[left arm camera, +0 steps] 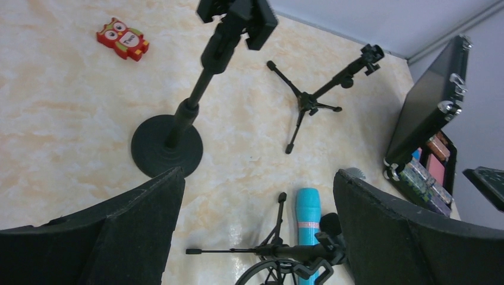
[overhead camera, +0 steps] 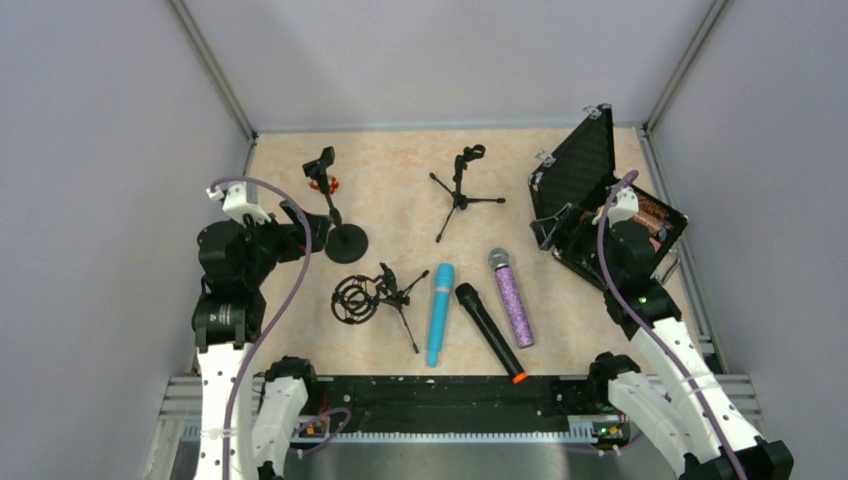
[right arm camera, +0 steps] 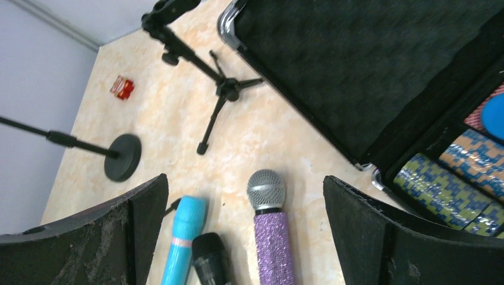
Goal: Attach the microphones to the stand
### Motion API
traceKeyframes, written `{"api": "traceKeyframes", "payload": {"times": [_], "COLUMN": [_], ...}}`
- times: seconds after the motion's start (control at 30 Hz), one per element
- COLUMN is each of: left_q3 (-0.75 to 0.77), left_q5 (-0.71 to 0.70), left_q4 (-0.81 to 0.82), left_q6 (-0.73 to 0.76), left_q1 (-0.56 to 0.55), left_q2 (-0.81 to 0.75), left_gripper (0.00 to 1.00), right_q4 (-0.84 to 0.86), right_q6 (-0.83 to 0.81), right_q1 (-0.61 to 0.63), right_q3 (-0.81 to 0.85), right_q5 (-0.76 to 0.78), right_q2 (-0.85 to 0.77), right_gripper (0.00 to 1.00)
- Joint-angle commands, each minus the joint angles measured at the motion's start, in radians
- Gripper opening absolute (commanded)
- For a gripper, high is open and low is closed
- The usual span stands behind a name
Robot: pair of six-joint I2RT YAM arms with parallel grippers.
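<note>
Beige marbled tabletop (overhead camera: 395, 205), plain grey walls (overhead camera: 450, 60)

The beige marbled tabletop (overhead camera: 400, 180) bore a black round-based stand (overhead camera: 345, 243) at nine o'clock, a red owl figure (left arm camera: 122, 39) at ten, a black tripod stand (overhead camera: 462, 195) at twelve and an open black case (overhead camera: 585, 190) at two. A second tripod stand (overhead camera: 375, 295) stood at seven. At six lay a turquoise microphone (overhead camera: 439, 313), a black orange-ended microphone (overhead camera: 490, 332) and a glittery purple microphone (overhead camera: 511, 297).

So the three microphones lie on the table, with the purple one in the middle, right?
Not quite: the black microphone is in the middle, the purple microphone on the right, the turquoise microphone on the left. The top view shows it.
</note>
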Motion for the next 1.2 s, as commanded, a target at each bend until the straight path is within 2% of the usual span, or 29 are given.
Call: {"api": "traceKeyframes", "payload": {"times": [0.0, 0.17, 0.37, 0.57, 0.73, 0.8, 0.93, 1.17], "left_q3": [0.131, 0.172, 0.133, 0.085, 0.051, 0.012, 0.005, -0.121], "left_q5": [0.114, 0.18, 0.174, 0.155, 0.264, 0.248, 0.197, 0.146], "left_q4": [-0.044, -0.082, -0.171, -0.151, -0.054, -0.005, -0.056, -0.012], "left_q6": [0.056, 0.033, 0.028, -0.018, -0.056, -0.061, -0.063, -0.188], "left_q1": [-0.001, -0.001, -0.002, -0.003, -0.003, -0.004, -0.004, -0.004], "left_q2": [0.078, 0.156, 0.192, 0.2, 0.191, 0.171, 0.118, 0.002], "left_gripper": [0.99, 0.99, 0.99, 0.99, 0.99, 0.99, 0.99, 0.99], "right_q4": [-0.027, -0.055, -0.113, -0.221, -0.254, -0.256, -0.33, -0.389], "right_q6": [0.013, 0.044, 0.07, 0.078, 0.105, 0.093, 0.011, -0.015], "right_q1": [0.004, 0.004, 0.011, 0.015, 0.015, 0.017, 0.043, 0.14], "right_q3": [0.06, 0.066, 0.056, 0.06, 0.009, -0.007, 0.04, 0.117], "right_q5": [-0.115, -0.195, -0.42, -0.336, -0.24, -0.237, -0.219, -0.131], "right_q2": [0.005, 0.054, 0.152, 0.15, 0.147, 0.165, 0.235, 0.314], "right_gripper": [0.99, 0.99, 0.99, 0.99, 0.99, 0.99, 0.99, 0.99]}}
